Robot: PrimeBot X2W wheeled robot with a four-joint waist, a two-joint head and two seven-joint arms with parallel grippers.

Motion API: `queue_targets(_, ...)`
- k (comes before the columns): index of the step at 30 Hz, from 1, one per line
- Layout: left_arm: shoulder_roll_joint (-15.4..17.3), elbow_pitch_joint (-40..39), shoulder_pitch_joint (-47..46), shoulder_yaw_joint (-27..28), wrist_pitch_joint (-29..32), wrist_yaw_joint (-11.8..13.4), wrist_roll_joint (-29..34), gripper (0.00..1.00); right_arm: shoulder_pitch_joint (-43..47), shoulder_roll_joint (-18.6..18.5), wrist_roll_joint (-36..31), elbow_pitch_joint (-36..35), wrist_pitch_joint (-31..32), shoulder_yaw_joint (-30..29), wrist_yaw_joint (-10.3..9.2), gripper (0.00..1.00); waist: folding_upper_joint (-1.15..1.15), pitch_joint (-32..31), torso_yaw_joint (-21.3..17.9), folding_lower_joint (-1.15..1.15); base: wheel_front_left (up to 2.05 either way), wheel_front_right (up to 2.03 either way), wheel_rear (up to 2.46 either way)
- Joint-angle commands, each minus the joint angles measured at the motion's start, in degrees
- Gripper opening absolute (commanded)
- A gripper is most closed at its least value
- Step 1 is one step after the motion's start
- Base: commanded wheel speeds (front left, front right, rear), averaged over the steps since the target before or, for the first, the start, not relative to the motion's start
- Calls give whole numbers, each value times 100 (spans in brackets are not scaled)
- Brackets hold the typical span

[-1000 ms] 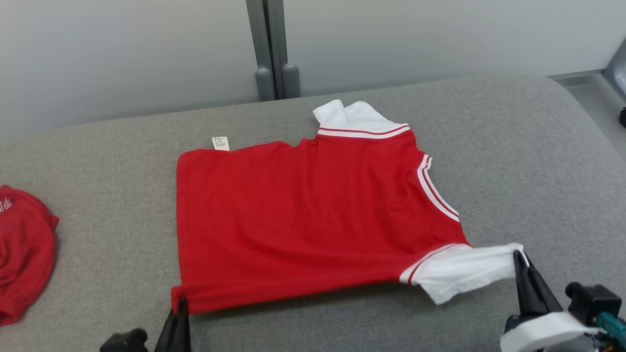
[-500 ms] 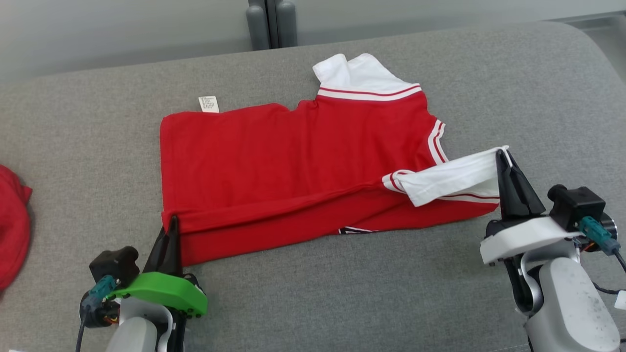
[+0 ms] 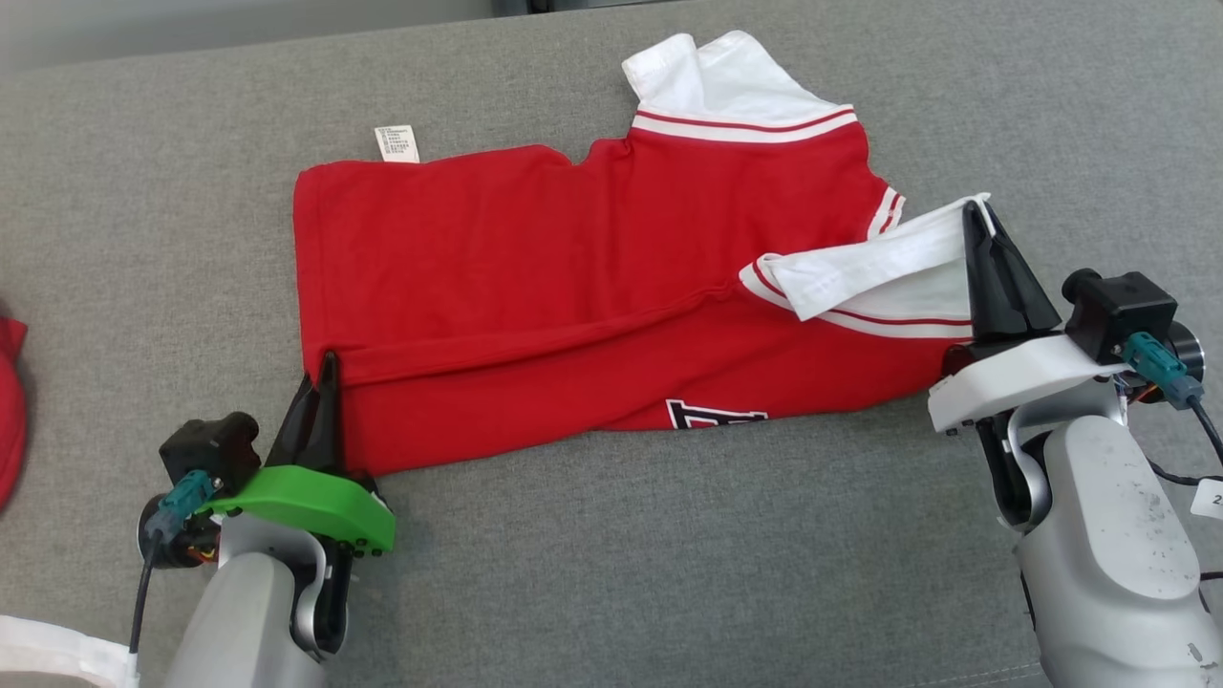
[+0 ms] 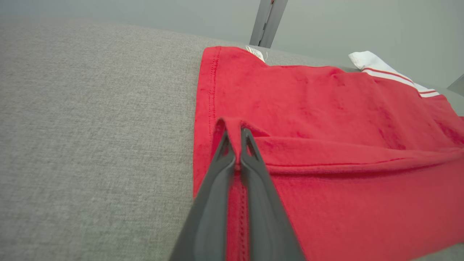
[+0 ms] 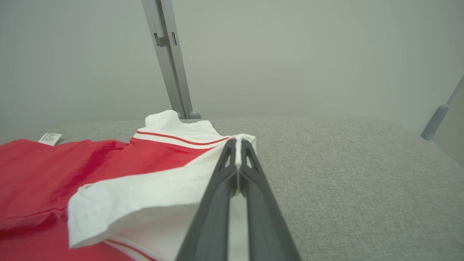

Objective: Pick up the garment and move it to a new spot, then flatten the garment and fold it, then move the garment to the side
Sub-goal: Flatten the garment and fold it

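Observation:
The garment [image 3: 535, 258] is a red shirt with white striped sleeves, spread on the grey padded table [image 3: 669, 554], its near edge lifted and doubled back over the body. My left gripper [image 3: 327, 368] is shut on the red hem corner [image 4: 232, 127] at the shirt's near left. At the near right, my right gripper [image 3: 976, 218] is shut on the end of the white sleeve [image 3: 860, 268], held above the shirt; its closed fingers [image 5: 237, 145] pinch the white cloth. A black-and-white print [image 3: 712, 413] shows on the turned-up underside.
Another red garment [image 3: 10, 401] lies at the table's left edge. A white care label [image 3: 396, 143] sticks out at the shirt's far left corner. A grey wall post [image 5: 168, 58] stands behind the table. Bare grey surface lies in front and to the right.
Both grippers have carried the near edge of the shirt farther away over its body, showing the print underneath. The camera has tilted down, so the whole scene sits higher in the picture.

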Motion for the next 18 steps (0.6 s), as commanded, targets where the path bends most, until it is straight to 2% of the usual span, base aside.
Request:
queue_targets(1,60,-23,-134,49,-1,13,65,0,-79,-24,-52,24,-14,-20,-10,0,0,47,21,0,0,0,0)
queue_targets(2,61,-39,-147,88,-1,13,100,29,-98,-24,-51,15,-14,-30,-10,31,0,57,25,0,0,0,0)
queue_targets(3,50,-52,-147,124,-1,13,137,86,-113,-25,-47,-35,-14,-39,-10,92,0,65,28,0,0,0,0)
queue_targets(4,28,-52,-133,168,-1,13,159,100,-105,-23,-45,-47,-14,-40,-10,100,0,64,30,0,0,0,0)
queue_targets(11,-195,-442,312,618,-1,13,401,100,304,-23,-91,-366,-13,-152,-9,100,0,-53,39,0,0,0,0)
queue_targets(18,-285,-508,738,520,-1,13,471,100,834,-23,-125,-372,-13,-135,-9,100,0,-158,11,0,0,0,0)
